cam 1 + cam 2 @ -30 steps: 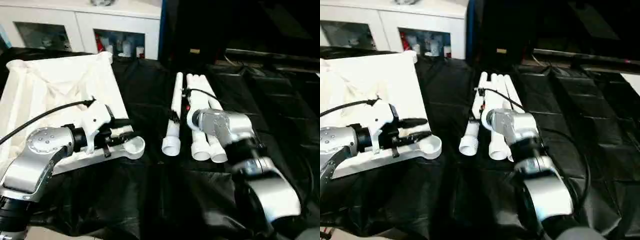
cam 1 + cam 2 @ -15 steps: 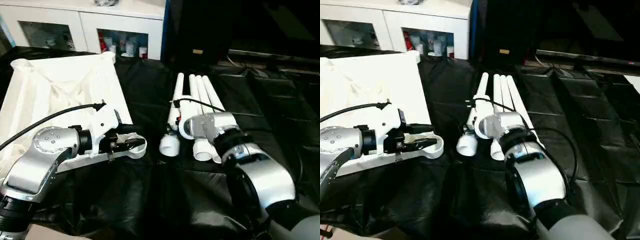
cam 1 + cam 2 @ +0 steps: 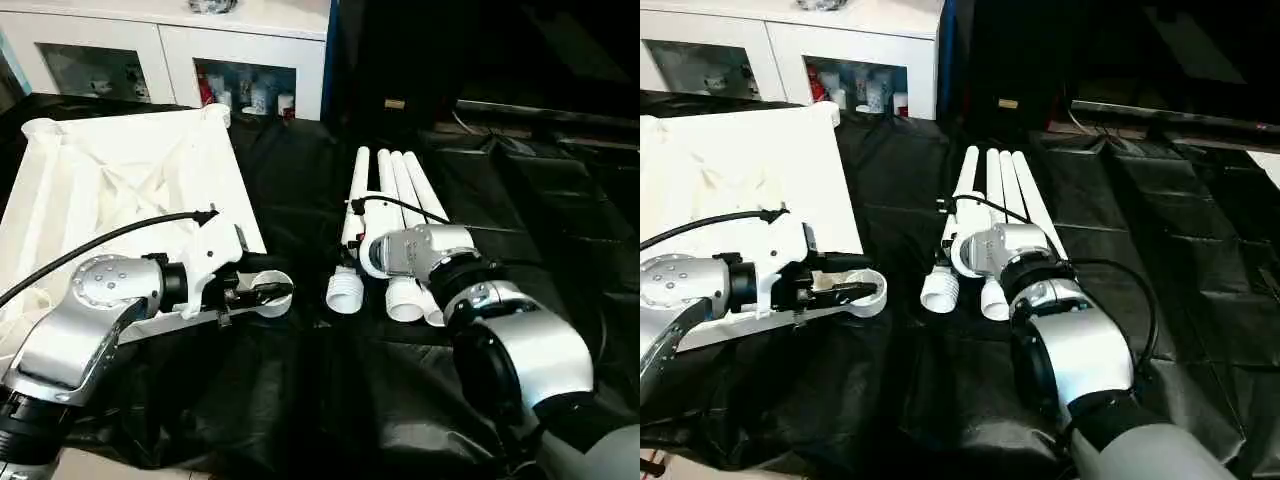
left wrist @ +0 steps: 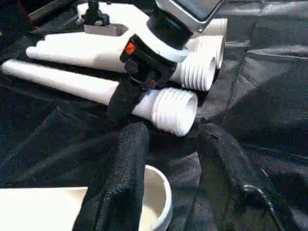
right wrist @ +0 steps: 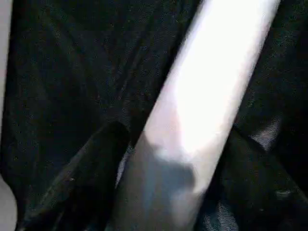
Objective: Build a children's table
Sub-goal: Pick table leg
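The step in hand looks like picking up the leftmost leg from the row of four white tubular legs lying on the black-covered tabletop, to carry its threaded end to the near corner socket of the upturned table top. To do it well, the right end effector should grip just behind the threaded collar, square across the tube, so the leg does not roll against its neighbours or tip when lifted; it should come straight up before swinging toward the socket

In the right wrist view the black fingers flank the tube with a little room on each side; they seem not yet clamped, though the close blur makes contact hard to judge. The left end effector is partly open, its fingers hovering above the socket, holding nothing
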`<state>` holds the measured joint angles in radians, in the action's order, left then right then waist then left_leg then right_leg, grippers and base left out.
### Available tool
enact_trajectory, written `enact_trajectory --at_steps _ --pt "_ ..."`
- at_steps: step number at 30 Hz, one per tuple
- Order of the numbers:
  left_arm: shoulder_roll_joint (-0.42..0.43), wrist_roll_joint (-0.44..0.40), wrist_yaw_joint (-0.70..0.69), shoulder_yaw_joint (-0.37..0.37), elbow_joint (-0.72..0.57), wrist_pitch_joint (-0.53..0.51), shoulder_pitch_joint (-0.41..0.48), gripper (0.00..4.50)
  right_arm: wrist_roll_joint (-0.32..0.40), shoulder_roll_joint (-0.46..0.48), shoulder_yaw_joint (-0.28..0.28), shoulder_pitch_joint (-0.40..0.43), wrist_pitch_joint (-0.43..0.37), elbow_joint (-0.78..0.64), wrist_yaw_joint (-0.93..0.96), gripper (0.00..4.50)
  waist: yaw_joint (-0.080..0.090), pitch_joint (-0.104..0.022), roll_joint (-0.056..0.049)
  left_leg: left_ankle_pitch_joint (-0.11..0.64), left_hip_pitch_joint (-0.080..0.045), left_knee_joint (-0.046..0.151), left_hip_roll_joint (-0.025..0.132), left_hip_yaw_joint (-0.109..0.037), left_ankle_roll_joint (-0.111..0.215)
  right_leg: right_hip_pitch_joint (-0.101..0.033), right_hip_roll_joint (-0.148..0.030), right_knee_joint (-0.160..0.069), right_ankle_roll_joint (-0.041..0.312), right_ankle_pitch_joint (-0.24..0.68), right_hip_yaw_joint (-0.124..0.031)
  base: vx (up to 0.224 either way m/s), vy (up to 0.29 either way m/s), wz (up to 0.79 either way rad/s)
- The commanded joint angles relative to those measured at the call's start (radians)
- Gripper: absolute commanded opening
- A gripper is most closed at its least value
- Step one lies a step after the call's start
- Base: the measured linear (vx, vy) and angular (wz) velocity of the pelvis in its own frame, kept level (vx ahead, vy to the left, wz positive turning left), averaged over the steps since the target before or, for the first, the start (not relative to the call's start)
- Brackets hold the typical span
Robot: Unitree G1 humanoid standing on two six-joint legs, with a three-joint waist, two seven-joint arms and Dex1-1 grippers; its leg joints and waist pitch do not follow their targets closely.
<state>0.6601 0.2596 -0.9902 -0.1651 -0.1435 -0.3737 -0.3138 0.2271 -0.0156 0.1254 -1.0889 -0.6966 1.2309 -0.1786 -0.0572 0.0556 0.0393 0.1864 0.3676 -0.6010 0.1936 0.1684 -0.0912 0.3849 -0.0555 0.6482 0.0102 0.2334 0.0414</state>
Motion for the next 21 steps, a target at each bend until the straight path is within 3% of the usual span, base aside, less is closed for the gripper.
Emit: enact_trajectory --at_steps 1,4,6,10,15,16,18,19,20,21 --pt "0.005 -0.007 -0.006 -0.009 -0.013 0.009 -0.015 1.92 0.011 -0.01 0.02 -0.004 -0.014 0.017 0.002 2.64 0.0 -0.069 -0.034 0.118 -0.014 0.068 0.029 -0.002 -0.069 -0.044 -0.066 -0.052 0.233 -0.094 -0.042 0.0 0.0 0.0" --pt "-0.004 -0.011 0.006 -0.003 -0.006 0.02 -0.021 1.92 0.024 -0.025 0.039 -0.012 -0.024 0.01 -0.011 2.54 -0.001 -0.069 -0.035 0.124 -0.016 0.068 0.03 -0.001 -0.067 -0.044 -0.066 -0.053 0.236 -0.088 -0.042 0.0 0.0 0.0" --pt "-0.024 -0.011 0.03 0.008 0.007 0.014 -0.032 1.92 0.037 -0.049 0.056 -0.018 -0.049 -0.001 -0.042 2.3 -0.003 -0.069 -0.041 0.129 -0.015 0.067 0.03 -0.002 -0.069 -0.044 -0.065 -0.053 0.238 -0.09 -0.041 0.0 0.0 0.0" --pt "-0.055 -0.009 0.064 0.024 0.02 0.031 -0.043 1.92 0.051 -0.067 0.07 -0.014 -0.062 -0.021 -0.083 2.04 -0.005 -0.07 -0.037 0.119 -0.012 0.066 0.03 -0.001 -0.061 -0.048 -0.067 -0.053 0.246 -0.103 -0.041 0.0 0.0 0.0" --pt "-0.128 -0.012 0.176 0.051 0.084 -0.03 -0.098 1.92 0.124 -0.09 0.118 0.011 -0.077 -0.12 -0.199 1.85 -0.009 -0.071 -0.034 0.087 -0.009 0.063 0.03 0.0 -0.034 -0.053 -0.065 -0.05 0.254 -0.145 -0.041 0.0 0.0 0.0" --pt "-0.157 -0.01 0.222 0.065 0.114 -0.058 -0.121 1.92 0.138 -0.093 0.116 0.037 -0.049 -0.182 -0.25 1.85 -0.009 -0.071 -0.043 0.086 -0.011 0.061 0.029 0.001 -0.031 -0.052 -0.063 -0.053 0.248 -0.161 -0.04 0.0 0.0 0.0" --pt "-0.22 0.004 0.309 0.102 0.172 -0.1 -0.166 1.92 0.174 -0.096 0.118 0.1 -0.005 -0.32 -0.34 1.84 -0.013 -0.077 -0.037 0.067 -0.012 0.058 0.03 -0.001 -0.015 -0.056 -0.068 -0.049 0.252 -0.197 -0.041 0.0 0.0 0.0" --pt "-0.265 0.025 0.367 0.136 0.21 -0.126 -0.196 1.92 0.199 -0.1 0.107 0.153 0.001 -0.426 -0.394 1.84 -0.012 -0.073 -0.035 0.058 -0.009 0.058 0.027 0.001 -0.002 -0.058 -0.064 -0.052 0.251 -0.213 -0.043 0.0 0.0 0.0" --pt "-0.309 0.053 0.42 0.172 0.245 -0.144 -0.226 1.92 0.227 -0.109 0.092 0.203 -0.024 -0.52 -0.443 1.84 -0.02 -0.078 -0.038 0.044 -0.013 0.054 0.03 -0.002 0.01 -0.058 -0.069 -0.05 0.255 -0.237 -0.044 0.0 0.0 0.0" --pt "-0.35 0.088 0.461 0.206 0.274 -0.162 -0.254 1.92 0.252 -0.122 0.074 0.253 -0.052 -0.608 -0.49 1.84 -0.027 -0.08 -0.034 0.02 -0.014 0.052 0.026 0.0 0.024 -0.064 -0.063 -0.052 0.251 -0.272 -0.043 0.0 0.0 0.0"
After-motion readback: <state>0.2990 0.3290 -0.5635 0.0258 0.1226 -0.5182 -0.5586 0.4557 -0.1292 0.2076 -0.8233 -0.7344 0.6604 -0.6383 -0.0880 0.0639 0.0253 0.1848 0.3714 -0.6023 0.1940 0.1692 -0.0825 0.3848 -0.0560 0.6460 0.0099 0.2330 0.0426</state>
